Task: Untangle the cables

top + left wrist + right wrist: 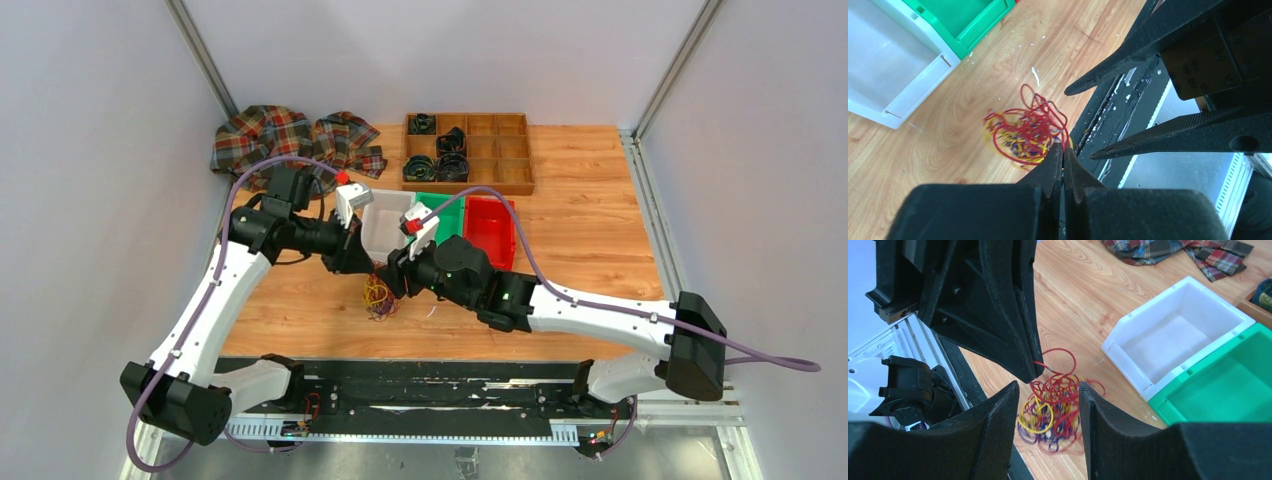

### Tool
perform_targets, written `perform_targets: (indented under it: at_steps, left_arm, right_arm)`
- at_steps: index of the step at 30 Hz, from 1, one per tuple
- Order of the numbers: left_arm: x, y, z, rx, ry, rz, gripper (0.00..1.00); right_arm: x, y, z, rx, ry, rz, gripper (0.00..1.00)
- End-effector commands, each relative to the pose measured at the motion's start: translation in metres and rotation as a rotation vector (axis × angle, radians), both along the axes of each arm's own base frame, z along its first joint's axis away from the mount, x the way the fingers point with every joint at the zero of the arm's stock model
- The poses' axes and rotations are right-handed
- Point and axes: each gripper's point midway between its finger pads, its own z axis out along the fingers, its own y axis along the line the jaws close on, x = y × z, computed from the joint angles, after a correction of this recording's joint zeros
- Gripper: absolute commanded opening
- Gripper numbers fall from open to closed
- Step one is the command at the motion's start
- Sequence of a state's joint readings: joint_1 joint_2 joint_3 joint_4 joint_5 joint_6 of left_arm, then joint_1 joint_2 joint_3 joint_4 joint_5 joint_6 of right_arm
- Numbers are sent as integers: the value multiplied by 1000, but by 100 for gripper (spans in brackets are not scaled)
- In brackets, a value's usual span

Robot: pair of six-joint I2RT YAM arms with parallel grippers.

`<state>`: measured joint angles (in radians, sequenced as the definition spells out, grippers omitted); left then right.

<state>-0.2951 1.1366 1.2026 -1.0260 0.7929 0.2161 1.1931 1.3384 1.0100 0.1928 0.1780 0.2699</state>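
Observation:
The cables (379, 297) are a small tangled bunch of thin red, yellow and dark purple-blue wires hanging from my left gripper above the wooden table, near its front edge. The bunch also shows in the left wrist view (1023, 132) and the right wrist view (1053, 407). My left gripper (362, 264) is shut, its tips (1063, 149) pinching a red wire at the bunch's edge. My right gripper (1048, 386) is open just above the bunch, one finger on each side. It sits next to the left gripper (395, 277), and its open fingers (1128, 65) also show in the left wrist view.
A white bin (383, 232), a green bin (449, 216) and a red bin (490, 230) stand just behind the grippers. A wooden compartment tray (500, 150) holds black coiled bands at the back. A plaid cloth (290, 140) lies back left. A black rail (420, 385) runs along the front.

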Motion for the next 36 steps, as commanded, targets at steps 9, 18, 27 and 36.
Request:
perform_targets:
  at_steps: [9,18,27,36]
  left_arm:
    - [-7,5,24,-1,-35,25,2]
    - [-18,2,34,-19,-31,-1,3]
    - [-25,0,46,-41,-32,-19,3]
    - [-38,-5,59,-78,-8,-66,3]
  right_arm:
    - [-17,0,6,46,-138,69,51]
    - [1,8,18,56,-178,-8,50]
    - [15,6,22,64,-208,-89,50]
    - [25,13,37,136,-250,-158,49]
